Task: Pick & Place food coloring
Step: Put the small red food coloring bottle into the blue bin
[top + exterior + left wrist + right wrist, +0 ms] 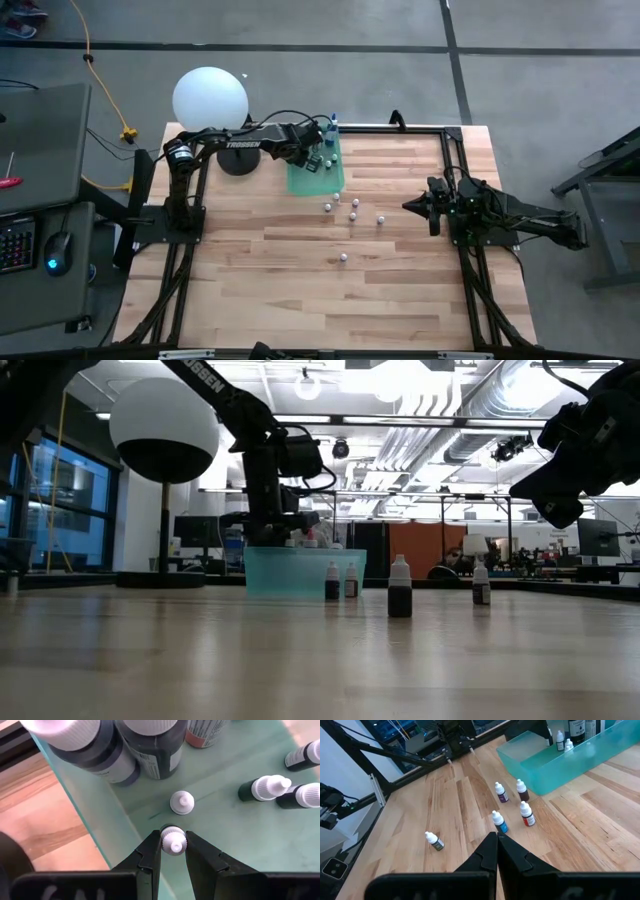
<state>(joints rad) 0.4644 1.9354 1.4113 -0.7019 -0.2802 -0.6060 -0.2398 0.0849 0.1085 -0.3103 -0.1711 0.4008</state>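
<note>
I count six small white-capped food coloring bottles [500,821] loose on the wooden bench [400,290], clustered at about five o'clock from the translucent green flat tray [300,182]. My left gripper [173,851] is over that tray, clamped on one tiny white-capped bottle [173,840], beside seven more there. My right gripper [497,841] hangs at three o'clock, fingers together, empty.
</note>
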